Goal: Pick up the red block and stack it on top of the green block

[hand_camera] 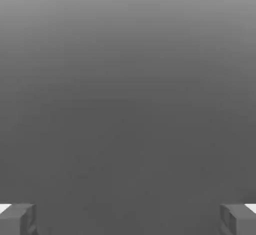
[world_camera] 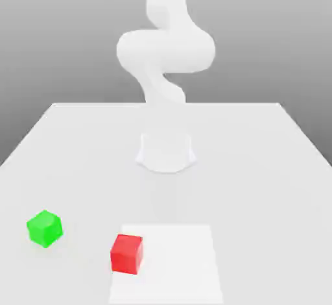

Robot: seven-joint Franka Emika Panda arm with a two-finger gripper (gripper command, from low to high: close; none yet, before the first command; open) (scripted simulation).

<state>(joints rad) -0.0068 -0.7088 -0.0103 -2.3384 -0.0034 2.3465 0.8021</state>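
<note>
In the hand view, the jaws stand wide apart with nothing between them, their two tips well separated against a plain grey backdrop. Outward from them, in the exterior view, the white arm [world_camera: 166,50] comes down from twelve o'clock, bulging into a rounded joint, and meets its base [world_camera: 166,152] near the middle of the pale worktop [world_camera: 259,187]. Reading that same view as a clock face, a brighter white rectangle [world_camera: 178,265] lies at six o'clock, on the near part of the worktop. The red block [world_camera: 126,254] sits between six and seven o'clock, at the nine o'clock edge of the rectangle, upright and slightly turned, so that two side faces and its top show. The green block [world_camera: 45,228] is out near eight o'clock, directly on the worktop, turned with one corner towards the viewer. The blocks are well apart; from the red one, the green one lies between nine and ten o'clock. Behind the worktop's far edge, the background is a grey gradient.
</note>
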